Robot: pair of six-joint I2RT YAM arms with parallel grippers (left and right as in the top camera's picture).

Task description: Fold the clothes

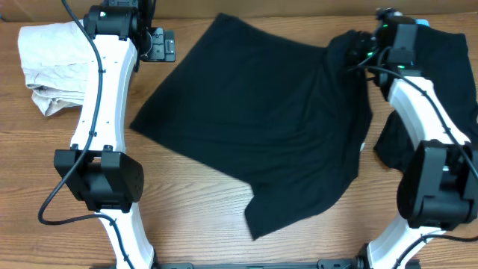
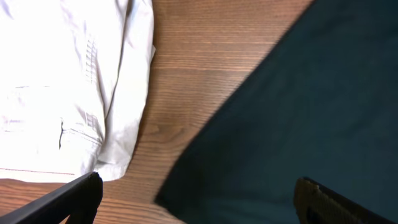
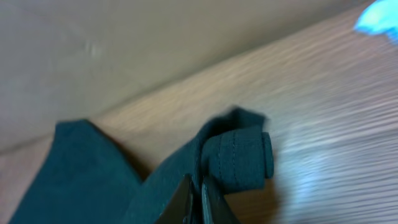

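Observation:
A black T-shirt lies spread across the middle of the table. My right gripper is at its far right corner, shut on a rolled, stitched edge of the black fabric; in the right wrist view the right gripper shows its fingertips pressed together on the cloth. A second black garment lies under the right arm. A light-blue piece shows at the far right. My left gripper hangs open by the shirt's far left edge; in the left wrist view the left gripper holds nothing.
A pale beige folded garment sits at the far left of the table, just left of the left gripper, and fills the left of the left wrist view as the beige garment. Bare wood shows along the near edge.

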